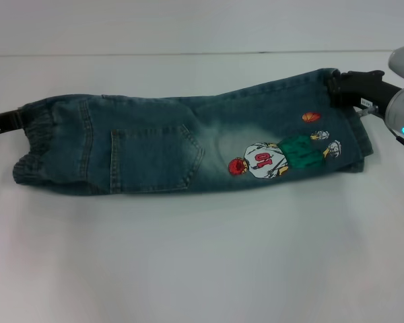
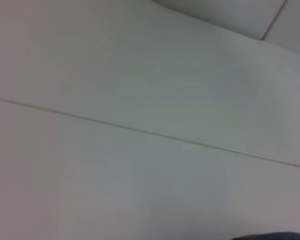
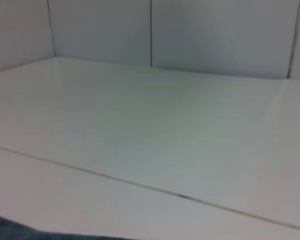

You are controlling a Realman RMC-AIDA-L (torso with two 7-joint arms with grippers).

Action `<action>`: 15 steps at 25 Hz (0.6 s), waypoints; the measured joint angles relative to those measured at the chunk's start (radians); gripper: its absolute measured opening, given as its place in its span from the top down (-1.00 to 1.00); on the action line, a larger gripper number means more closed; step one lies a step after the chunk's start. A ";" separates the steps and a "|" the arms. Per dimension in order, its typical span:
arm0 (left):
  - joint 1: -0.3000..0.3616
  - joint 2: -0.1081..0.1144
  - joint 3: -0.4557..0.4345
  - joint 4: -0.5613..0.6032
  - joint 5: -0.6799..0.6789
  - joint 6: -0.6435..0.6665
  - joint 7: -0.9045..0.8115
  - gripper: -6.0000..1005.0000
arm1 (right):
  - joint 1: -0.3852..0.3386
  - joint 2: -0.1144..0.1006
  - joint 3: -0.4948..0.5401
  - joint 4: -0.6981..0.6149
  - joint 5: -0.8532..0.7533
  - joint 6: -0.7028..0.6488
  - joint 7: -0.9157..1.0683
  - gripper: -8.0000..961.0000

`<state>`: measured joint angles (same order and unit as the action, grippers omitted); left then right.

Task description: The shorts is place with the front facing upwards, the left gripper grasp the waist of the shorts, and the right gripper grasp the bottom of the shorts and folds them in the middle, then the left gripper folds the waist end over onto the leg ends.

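The denim shorts (image 1: pixel 188 138) lie folded lengthwise across the white table (image 1: pixel 202 256), with a pocket and a cartoon patch (image 1: pixel 276 156) facing up. The elastic waist (image 1: pixel 34 145) is at the left and the leg ends (image 1: pixel 347 128) are at the right. My left gripper (image 1: pixel 7 121) is a dark shape at the far upper corner of the waist. My right gripper (image 1: pixel 347 86) touches the far corner of the leg ends. A sliver of denim shows at the edge of the left wrist view (image 2: pixel 270 236) and of the right wrist view (image 3: pixel 10 231).
A seam line (image 1: pixel 188 54) runs across the white table behind the shorts. A white wall (image 3: pixel 215 35) stands at the back. Bare table surface stretches in front of the shorts.
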<state>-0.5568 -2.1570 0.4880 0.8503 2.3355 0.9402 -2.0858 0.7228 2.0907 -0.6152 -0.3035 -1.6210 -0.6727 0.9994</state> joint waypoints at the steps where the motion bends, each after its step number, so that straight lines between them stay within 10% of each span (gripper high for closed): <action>1: 0.000 -0.001 0.004 -0.003 0.000 -0.012 0.001 0.92 | 0.004 -0.001 -0.004 0.012 0.003 0.015 -0.012 0.90; 15: 0.005 -0.003 0.038 -0.058 -0.001 -0.103 0.014 0.92 | 0.005 0.000 0.009 0.024 0.009 0.027 -0.030 0.78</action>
<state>-0.5523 -2.1598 0.5258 0.7922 2.3346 0.8372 -2.0720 0.7280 2.0908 -0.6063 -0.2791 -1.6122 -0.6453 0.9692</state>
